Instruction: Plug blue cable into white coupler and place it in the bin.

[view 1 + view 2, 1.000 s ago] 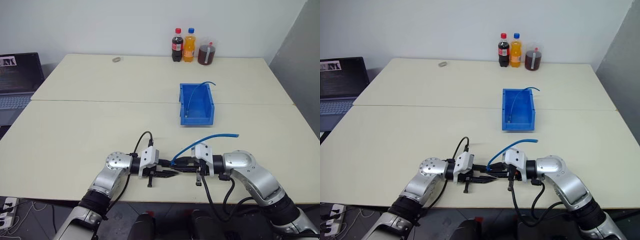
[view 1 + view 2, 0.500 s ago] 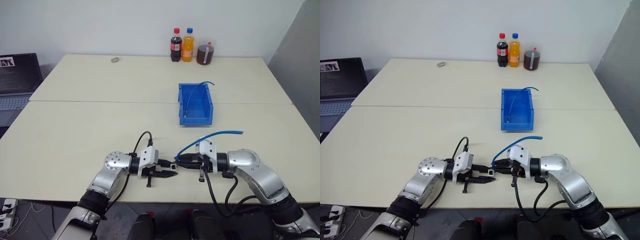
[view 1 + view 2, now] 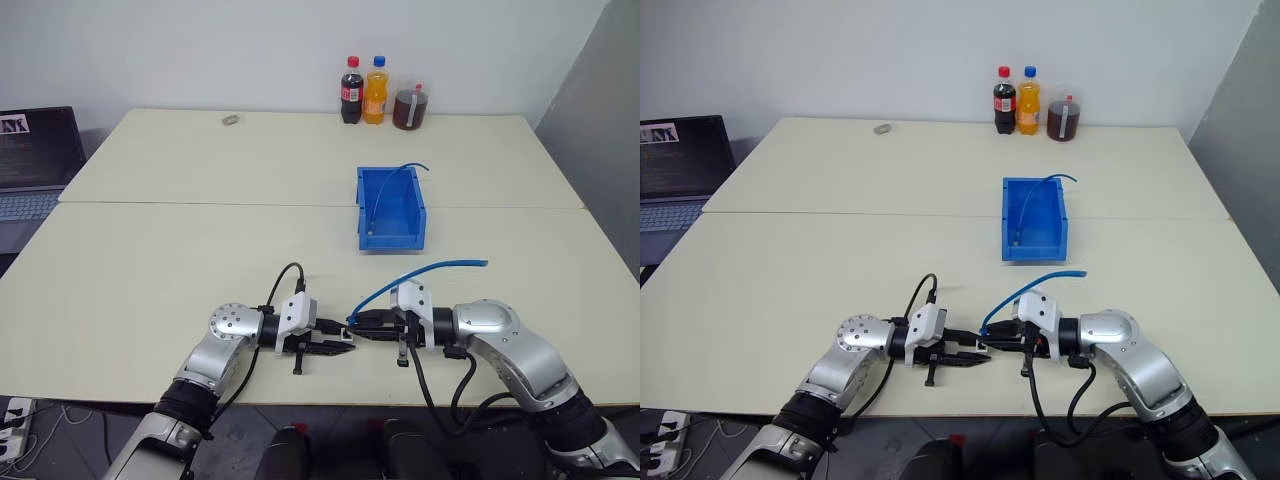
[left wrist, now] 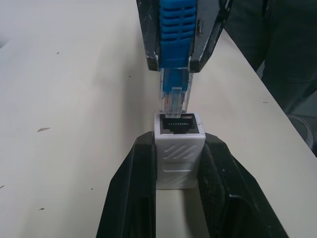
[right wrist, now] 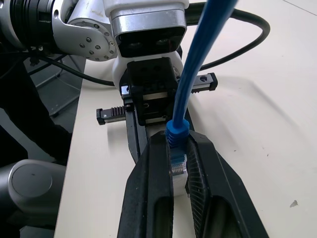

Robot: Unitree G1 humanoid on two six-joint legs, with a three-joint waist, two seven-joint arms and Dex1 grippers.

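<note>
The white coupler (image 4: 178,148) is clamped upright between the black fingers of my left gripper (image 4: 178,143), its dark socket facing my right gripper (image 4: 176,64). That gripper is shut on the blue cable (image 4: 176,29) at its ribbed boot. The clear plug (image 4: 174,96) sits right at the socket's mouth; I cannot tell whether it is inside. In the head views both grippers (image 3: 340,345) (image 3: 362,324) meet tip to tip near the table's front edge, and the cable (image 3: 420,272) arcs up and to the right. The bin (image 3: 392,240) stands beyond them, at mid-table.
A second blue cable (image 3: 385,185) lies in the bin and sticks out over its far rim. Two bottles (image 3: 353,90) (image 3: 377,90) and a jug of dark liquid (image 3: 410,108) stand at the back. A laptop (image 3: 35,150) is at the far left, a small grey object (image 3: 231,120) beyond it.
The cable's free tail has swung slightly to the right. My left gripper keeps its place, my right gripper has drawn back slightly to the right, and both keep their grip.
</note>
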